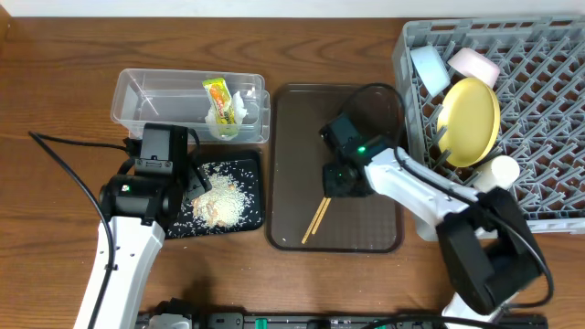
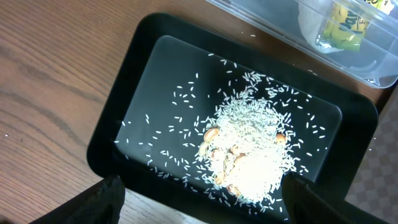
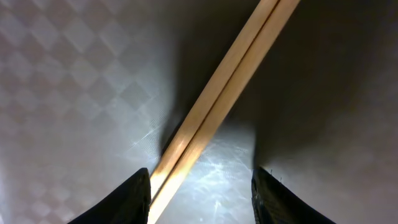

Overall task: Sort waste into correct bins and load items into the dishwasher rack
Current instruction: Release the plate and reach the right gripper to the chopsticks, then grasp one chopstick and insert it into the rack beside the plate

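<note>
1. Left tool (image 2: 203, 190): released, its two fingers spread wide. You have it hanging over the left edge of the black tray (image 2: 130, 93), holding nothing.
2. Rice scraps (image 2: 249, 149): a pale heap inside the black tray, with a few tan bits in it and loose grains scattered around.
3. Clear tub (image 1: 146, 100): on the table (image 1: 55, 73), just behind the black tray. The snack wrapper (image 1: 218, 99) and crumpled white paper (image 1: 242, 110) sit together at its right end.
4. Right tool (image 3: 202, 186): released, held low over the brown tray (image 1: 292, 137), with one finger on each side of the chopsticks (image 3: 217, 99). You cannot tell whether either finger touches the wood.
5. Chopsticks: side by side, lying diagonally on the brown tray's floor.
6. Dishwasher rack (image 1: 548, 183): at the table's right end, loaded at its left side. The yellow plate (image 1: 468, 122) stands on edge, with the light blue bowl (image 1: 428, 68) and pink bowl (image 1: 473, 66) behind it. The white cup (image 1: 500, 171) is at the near side.
</note>
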Action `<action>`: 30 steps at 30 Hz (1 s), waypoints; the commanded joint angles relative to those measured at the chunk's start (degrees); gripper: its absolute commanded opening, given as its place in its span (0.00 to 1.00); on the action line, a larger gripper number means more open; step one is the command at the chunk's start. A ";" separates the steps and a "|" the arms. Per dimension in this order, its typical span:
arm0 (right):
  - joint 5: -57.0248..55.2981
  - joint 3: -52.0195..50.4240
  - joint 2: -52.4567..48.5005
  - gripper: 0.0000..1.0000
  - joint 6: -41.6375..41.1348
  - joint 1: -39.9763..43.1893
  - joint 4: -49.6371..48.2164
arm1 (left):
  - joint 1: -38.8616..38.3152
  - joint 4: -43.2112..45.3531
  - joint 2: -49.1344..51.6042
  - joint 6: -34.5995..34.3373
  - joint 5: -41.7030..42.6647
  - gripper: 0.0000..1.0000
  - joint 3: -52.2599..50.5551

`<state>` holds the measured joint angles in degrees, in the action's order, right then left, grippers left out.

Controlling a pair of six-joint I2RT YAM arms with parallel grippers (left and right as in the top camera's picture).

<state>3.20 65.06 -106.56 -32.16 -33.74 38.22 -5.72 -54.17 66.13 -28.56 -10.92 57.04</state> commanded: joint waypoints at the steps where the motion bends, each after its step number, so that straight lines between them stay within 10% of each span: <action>1: -0.20 0.07 -1.64 0.49 -1.70 -0.70 -0.11 | 0.28 -0.26 0.11 -0.70 -1.14 0.83 0.57; 30: -4.02 -0.31 1.99 0.47 -4.00 -0.74 2.78 | 0.28 -0.24 0.11 -0.70 -1.14 0.83 0.52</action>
<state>1.34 65.17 -106.19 -34.98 -33.82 40.49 -5.72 -54.17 66.13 -28.56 -10.92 57.04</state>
